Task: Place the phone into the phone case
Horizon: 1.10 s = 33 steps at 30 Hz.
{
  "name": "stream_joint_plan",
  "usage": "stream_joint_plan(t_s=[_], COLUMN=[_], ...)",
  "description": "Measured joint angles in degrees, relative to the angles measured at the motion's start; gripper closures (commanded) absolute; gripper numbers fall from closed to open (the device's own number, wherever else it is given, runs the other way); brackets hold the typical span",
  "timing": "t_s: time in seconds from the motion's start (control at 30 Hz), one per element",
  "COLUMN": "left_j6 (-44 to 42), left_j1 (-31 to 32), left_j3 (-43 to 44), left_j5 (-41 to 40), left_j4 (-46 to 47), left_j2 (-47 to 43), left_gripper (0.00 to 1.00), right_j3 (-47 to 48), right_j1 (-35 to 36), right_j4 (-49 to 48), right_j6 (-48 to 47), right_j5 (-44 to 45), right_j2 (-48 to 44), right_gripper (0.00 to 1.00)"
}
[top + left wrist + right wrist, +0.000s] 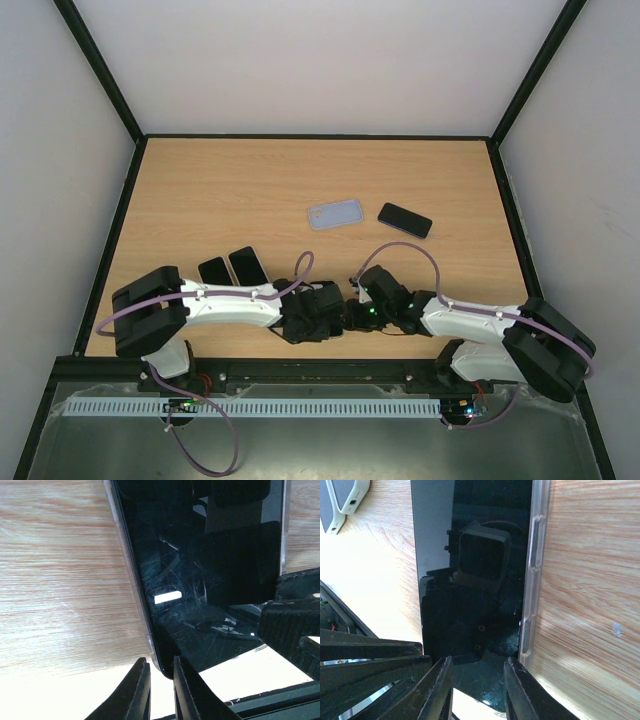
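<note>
Pale wood-grain table under white enclosure walls, with both arms folded in at its near centre. The left gripper has its two black, wedge-shaped fingers drawn almost together, and the rounded corner of the phone meets the narrow slit between them. Whether they pinch that corner cannot be told. The right gripper holds its fingers parted over the phone's near end, with glass showing between them and nothing clamped.

The phone lies flat, screen up, on the table between the two grippers and is hidden beneath them in the top view. In each wrist view its long axis runs away from the fingers and up the frame. Its face is glossy black glass, finely scratched, and mirrors the gripper hardware. A clear case of moulded plastic, with raised button bumps, rims its long edges. A ribbed black pad of the right gripper sits at the phone's side in the left wrist view.

Farther out lie two dark handsets beside the left arm, a pale blue case and a black handset just beside it.
</note>
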<state>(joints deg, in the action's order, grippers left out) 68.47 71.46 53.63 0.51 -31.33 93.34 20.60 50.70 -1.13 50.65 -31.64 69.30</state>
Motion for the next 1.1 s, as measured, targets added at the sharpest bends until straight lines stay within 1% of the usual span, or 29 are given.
stream_joint_plan(t_s=[0.2,0.37,0.53,0.77,0.87,0.97,1.1], left_j6=[0.1,0.1,-0.6,-2.3,-2.7,-3.0,-3.4], left_j1=[0.4,0.8,1.5,2.3,2.3,2.1,0.5], left_j3=[0.8,2.0,4.0,5.3,5.6,5.8,4.6], left_j5=[0.1,-0.2,-0.5,0.9,1.2,1.2,1.0], left_j4=[-0.2,-1.9,-3.9,-4.7,-4.9,-5.2,-4.5], left_j2=[0.8,1.6,4.4,6.2,6.3,5.7,4.1], left_gripper=[0.97,0.98,0.98,0.98,0.94,0.87,0.78], right_j3=[-0.7,-1.0,-1.3,-1.5,-1.5,-1.5,-1.0], right_j1=[0.0,0.0,0.1,0.6,0.7,0.7,0.7], right_j4=[-1.3,-1.8,-2.7,-4.1,-4.2,-3.7,0.2], right_j6=[0.2,0.4,1.0,1.5,1.5,1.4,0.0], right_j5=[-0.4,-0.6,-0.9,-1.2,-1.2,-0.7,2.2], right_j2=[-0.1,-0.1,-0.1,0.5,0.5,0.0,-2.4], right_gripper=[0.71,0.71,0.71,0.71,0.71,0.71,0.71])
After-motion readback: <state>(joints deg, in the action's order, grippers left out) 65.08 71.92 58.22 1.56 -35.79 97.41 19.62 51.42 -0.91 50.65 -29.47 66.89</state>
